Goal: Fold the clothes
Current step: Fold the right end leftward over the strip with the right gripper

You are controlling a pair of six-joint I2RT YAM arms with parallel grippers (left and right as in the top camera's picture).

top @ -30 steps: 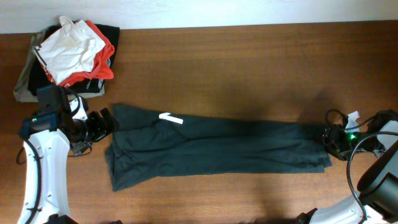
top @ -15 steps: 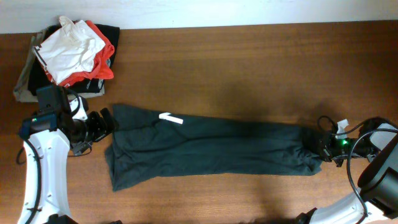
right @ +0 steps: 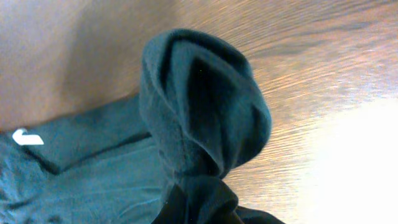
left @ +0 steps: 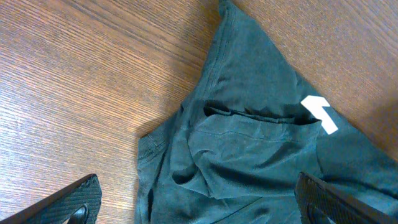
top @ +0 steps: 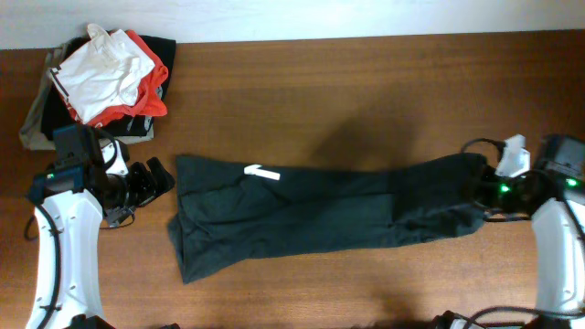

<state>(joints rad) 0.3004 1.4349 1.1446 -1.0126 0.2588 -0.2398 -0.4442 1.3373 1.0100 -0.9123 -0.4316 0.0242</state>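
Note:
The clothes, a dark charcoal T-shirt [top: 311, 215], lie as a long strip across the wooden table, with a small white mark [top: 262, 172] near the left end. My right gripper [top: 491, 189] is shut on the shirt's right end, which hangs bunched and raised off the table. In the right wrist view the gathered cloth [right: 199, 106] wraps over the right gripper [right: 200, 211] and hides its fingers. My left gripper [top: 154, 179] stands open just left of the shirt. In the left wrist view the left gripper [left: 202, 205] hovers over the shirt's crumpled left end [left: 249, 143], touching nothing.
A pile of other garments sits at the table's back left corner: a white one with red-orange trim [top: 108, 68] on top of a grey-khaki one [top: 35, 123]. The table's far edge [top: 366, 38] meets a white wall.
The right gripper closed on the shirt's right end and lifted it up and back. The whole strip slid slightly to the right. The left arm stayed put.

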